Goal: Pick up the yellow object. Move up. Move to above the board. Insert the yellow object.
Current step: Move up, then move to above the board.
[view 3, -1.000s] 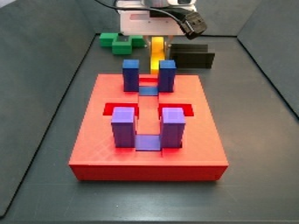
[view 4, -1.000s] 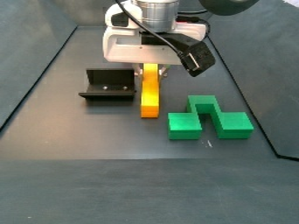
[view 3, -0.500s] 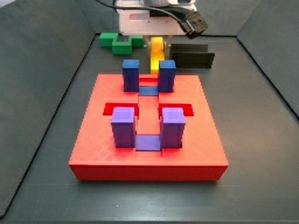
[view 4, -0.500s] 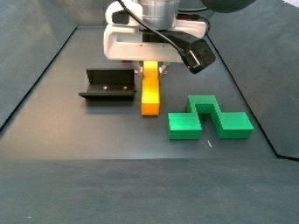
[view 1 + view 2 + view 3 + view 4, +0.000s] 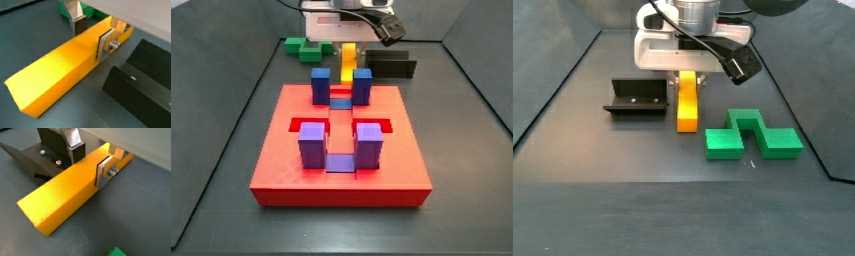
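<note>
The yellow object is a long bar that shades to orange at its far end. It stretches away from the gripper between the black fixture and the green block. In both wrist views the gripper straddles the bar near its middle, a pad pressed on each long side. The bar sits at floor level or barely above it. The red board, with its blue-purple posts, fills the front of a side view. There the gripper and the bar are behind the board.
The black fixture stands close along one side of the bar. A green block lies on the other side. Dark pen walls slope up around the floor.
The gripper and the bar seem to have crept sideways by a pixel or two. Otherwise nothing has moved.
</note>
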Controlling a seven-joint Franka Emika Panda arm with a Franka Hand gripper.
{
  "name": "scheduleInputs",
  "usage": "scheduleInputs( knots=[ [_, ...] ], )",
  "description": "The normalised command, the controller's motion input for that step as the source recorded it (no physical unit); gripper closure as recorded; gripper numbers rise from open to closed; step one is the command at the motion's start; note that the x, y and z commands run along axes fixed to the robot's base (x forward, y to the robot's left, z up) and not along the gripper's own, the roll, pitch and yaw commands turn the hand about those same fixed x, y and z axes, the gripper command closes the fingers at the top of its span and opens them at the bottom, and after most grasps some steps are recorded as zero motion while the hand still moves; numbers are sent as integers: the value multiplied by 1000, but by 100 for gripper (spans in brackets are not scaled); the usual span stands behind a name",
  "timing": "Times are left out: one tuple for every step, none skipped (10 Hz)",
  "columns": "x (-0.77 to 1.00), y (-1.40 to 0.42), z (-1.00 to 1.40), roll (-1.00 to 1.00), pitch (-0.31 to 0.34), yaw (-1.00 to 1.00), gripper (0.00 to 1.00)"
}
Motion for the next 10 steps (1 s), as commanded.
scheduleInputs(
  knots=[
    [63, -8, 870, -12, -18, 44, 100],
    [7, -19, 688, -24, 41, 49, 100],
    [26, -7, 263, -38, 26, 30, 100],
    [0, 0, 1400, 0, 0, 0, 100],
    [-20, -1, 1400, 1, 25, -11, 100],
    [-39, -4, 1400, -9, 32, -9, 100],
    [-11, 3, 1400, -33, -5, -7, 100],
    [5, 0, 1400, -49, 37, -5, 100],
    [-12, -1, 1400, -55, 58, -11, 100],
    [-12, 3, 1400, -60, 53, -11, 100]
  ],
)
